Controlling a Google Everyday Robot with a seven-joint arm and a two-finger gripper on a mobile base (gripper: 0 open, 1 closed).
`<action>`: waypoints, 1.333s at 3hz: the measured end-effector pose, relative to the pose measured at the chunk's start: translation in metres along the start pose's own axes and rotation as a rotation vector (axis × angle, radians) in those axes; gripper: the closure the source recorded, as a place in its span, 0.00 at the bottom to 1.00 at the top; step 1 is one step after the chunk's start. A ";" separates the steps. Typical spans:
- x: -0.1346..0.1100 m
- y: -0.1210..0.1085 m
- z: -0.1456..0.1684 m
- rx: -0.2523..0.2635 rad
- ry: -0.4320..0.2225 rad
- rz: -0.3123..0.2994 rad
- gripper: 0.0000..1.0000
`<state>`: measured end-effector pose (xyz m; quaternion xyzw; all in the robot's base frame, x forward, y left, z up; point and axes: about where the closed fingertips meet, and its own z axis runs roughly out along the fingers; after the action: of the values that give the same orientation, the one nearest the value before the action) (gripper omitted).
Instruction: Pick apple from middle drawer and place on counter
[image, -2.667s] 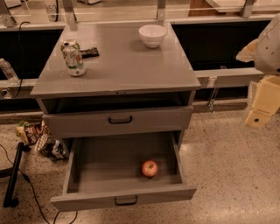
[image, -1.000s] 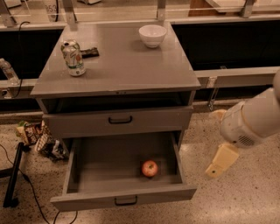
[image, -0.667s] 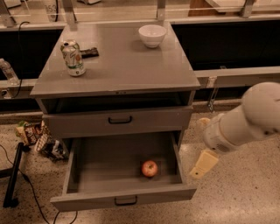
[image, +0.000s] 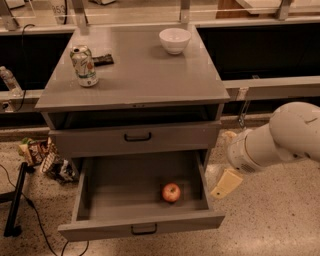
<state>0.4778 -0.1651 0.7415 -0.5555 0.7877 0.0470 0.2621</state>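
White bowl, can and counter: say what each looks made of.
White bowl: probably glazed ceramic, glossy with soft highlights; could be plastic. Can: thin metal, with shiny rim and printed wrap. Counter: matte grey, likely painted metal or laminate, with dull even sheen. The gripper hangs right of the open middle drawer.

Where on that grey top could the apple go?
The counter is bare across its front right and middle, between can and bowl. The left side, with can and dark packet, is crowded. The gripper hangs right of the open drawer.
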 end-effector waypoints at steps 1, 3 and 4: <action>0.004 0.007 0.037 -0.027 -0.041 0.003 0.00; 0.020 0.007 0.140 -0.090 -0.106 0.007 0.00; 0.035 0.009 0.176 -0.127 -0.084 0.016 0.00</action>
<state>0.5247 -0.1270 0.5728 -0.5623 0.7759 0.1224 0.2586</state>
